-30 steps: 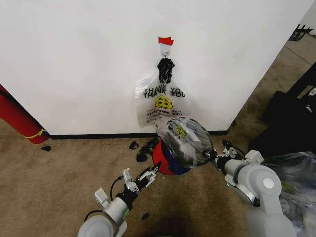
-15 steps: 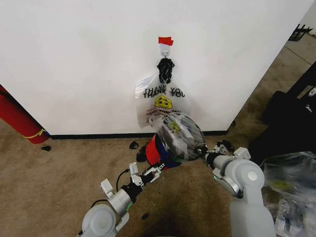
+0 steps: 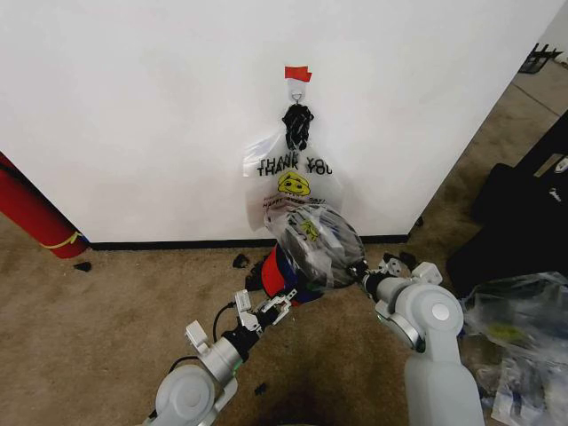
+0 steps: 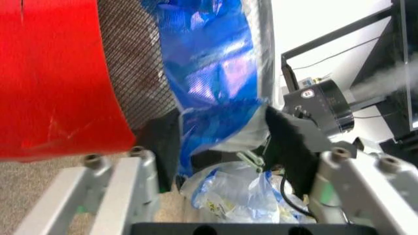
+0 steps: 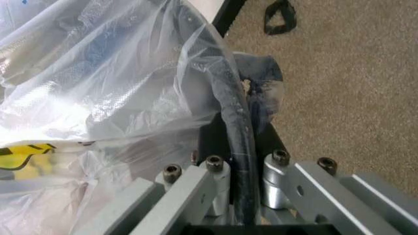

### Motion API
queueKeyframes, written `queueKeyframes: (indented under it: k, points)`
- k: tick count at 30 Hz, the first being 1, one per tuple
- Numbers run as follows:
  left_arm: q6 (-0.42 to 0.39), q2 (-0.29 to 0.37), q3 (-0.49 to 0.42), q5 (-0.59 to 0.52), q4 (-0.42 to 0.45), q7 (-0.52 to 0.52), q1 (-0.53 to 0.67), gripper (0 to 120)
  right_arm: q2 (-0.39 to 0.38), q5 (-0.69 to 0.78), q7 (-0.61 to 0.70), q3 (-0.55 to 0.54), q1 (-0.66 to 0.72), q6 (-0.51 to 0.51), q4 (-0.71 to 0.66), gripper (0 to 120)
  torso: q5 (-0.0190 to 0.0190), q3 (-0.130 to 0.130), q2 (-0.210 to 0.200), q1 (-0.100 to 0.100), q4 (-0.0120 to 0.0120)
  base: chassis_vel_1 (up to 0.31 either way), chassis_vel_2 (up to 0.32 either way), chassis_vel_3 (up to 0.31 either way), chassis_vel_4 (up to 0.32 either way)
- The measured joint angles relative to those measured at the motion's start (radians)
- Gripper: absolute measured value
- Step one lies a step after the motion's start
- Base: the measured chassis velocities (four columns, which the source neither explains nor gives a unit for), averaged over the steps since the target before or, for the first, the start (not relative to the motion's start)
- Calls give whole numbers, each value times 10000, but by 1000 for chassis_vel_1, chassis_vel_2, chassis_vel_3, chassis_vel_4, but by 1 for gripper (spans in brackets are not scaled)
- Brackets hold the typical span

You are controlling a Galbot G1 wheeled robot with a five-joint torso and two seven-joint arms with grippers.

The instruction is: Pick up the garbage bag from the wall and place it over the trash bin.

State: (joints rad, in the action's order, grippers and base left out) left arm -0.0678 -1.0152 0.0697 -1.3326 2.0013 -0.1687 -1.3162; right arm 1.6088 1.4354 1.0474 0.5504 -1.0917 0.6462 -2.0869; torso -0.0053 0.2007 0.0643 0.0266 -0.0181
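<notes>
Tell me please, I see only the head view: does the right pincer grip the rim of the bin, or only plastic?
Observer: In the right wrist view, the right pincer is shut on the black rim of the trash bin, with the garbage bag draped over that rim.
Operator: And the left pincer, is it closed?
Observer: No. In the left wrist view, the left pincer is open, with the bag's blue strip between its pads, beside the bin's red base.
</notes>
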Motion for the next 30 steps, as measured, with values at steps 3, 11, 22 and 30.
queueKeyframes:
  k: [3, 11, 22, 30]
  points:
    - [20, 29, -10, 10, 35, 0, 15, 37, 29, -41, 13, -6, 37, -4, 6, 0, 0, 0, 1, 0, 1, 0, 0, 0, 0]
    - [107, 87, -9, 0, 67, 12, 92, 8, 18, -103, 23, -43, 0, -7, 4, 0, 0, 0, 1, 0, 0, 0, 0, 0, 0]
    - [246, 50, 28, 270, 134, 57, -90, 0, 4, -128, 30, -98, -168, 8, -178, 0, 0, 0, 2, 0, 0, 0, 0, 0, 0]
    - [331, 14, 95, 665, -90, 104, -213, 0, -1, -107, 28, -113, -420, 146, -442, 0, -1, 0, 1, 0, 0, 0, 0, 0, 0]
